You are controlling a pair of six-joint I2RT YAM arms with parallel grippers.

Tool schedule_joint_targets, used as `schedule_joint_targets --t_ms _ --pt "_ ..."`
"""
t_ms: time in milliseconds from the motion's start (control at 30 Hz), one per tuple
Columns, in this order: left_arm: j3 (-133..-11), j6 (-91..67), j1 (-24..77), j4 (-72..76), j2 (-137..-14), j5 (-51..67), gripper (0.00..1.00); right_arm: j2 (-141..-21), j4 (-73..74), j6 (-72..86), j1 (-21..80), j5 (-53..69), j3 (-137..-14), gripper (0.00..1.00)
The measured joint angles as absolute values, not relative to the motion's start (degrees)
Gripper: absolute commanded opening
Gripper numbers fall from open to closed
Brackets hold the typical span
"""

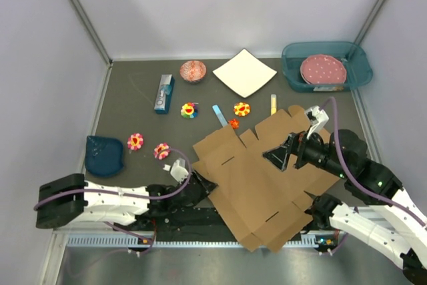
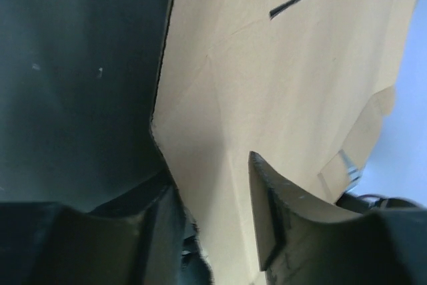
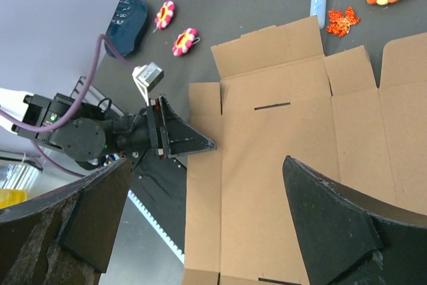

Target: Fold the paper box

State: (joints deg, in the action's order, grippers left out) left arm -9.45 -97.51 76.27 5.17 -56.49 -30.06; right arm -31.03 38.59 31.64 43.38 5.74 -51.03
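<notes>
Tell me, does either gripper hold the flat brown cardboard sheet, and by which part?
Nothing looks clamped. The left gripper straddles the left edge of the brown cardboard sheet, jaws apart; the right gripper hangs open above it.

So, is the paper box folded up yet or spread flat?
Spread flat: the paper box lies as one open sheet, flaps out, no walls raised.

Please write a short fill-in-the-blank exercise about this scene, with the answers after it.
1. The paper box is flat ___ cardboard.
2. Of the left gripper and the right gripper, the ___ one straddles the box's edge.
3. The right gripper hangs over the box with jaws ___.
Missing words: brown; left; open.
</notes>
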Motion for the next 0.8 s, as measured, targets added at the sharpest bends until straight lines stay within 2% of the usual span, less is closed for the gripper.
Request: schedule_joint_targets --t_ms 33,67,167,300,467,533,633,667,733,800 --pt "-9.43 -96.75 76.29 6.28 -57.58 -29.45 0.31 -31.03 38.59 31.66 43.38 5.69 -51.03 0.96" --pt "-9.26 -95.92 76.31 7.07 -58.28 -29.15 0.20 -31.03 38.57 31.70 43.38 5.69 -51.03 0.96" --pt "-8.75 -94.11 76.34 8.58 -58.54 -28.67 0.00 -31.03 38.57 31.75 43.38 5.67 -51.00 0.96" --pt "-8.78 -91.66 76.16 8.58 -54.96 -29.41 0.00 -31.03 38.57 31.79 43.38 5.69 -51.03 0.96" --pt "-15.59 -78.61 73.89 -2.22 -42.30 -32.47 0.00 -31.40 39.42 31.46 43.35 5.89 -52.60 0.96" --pt "-21.65 -69.52 69.67 -5.58 -38.76 -32.29 0.00 -32.40 39.92 30.89 43.38 5.93 -55.77 0.96" --pt "-33.50 -55.31 57.34 -8.93 -37.52 -26.72 0.00 -33.95 39.92 29.69 43.38 5.98 -61.54 0.96" --pt "-37.39 -51.81 55.46 -9.96 -38.28 -24.51 0.00 -34.41 39.83 29.34 43.38 6.04 -63.59 0.96" --pt "-47.31 -44.03 45.04 -12.27 -42.17 -18.24 0.00 -35.14 39.64 28.53 43.35 6.39 -67.00 0.96" --pt "-58.52 -37.43 40.69 -15.09 -48.25 -11.29 0.00 -35.64 39.44 28.05 43.38 7.22 -69.73 0.96"
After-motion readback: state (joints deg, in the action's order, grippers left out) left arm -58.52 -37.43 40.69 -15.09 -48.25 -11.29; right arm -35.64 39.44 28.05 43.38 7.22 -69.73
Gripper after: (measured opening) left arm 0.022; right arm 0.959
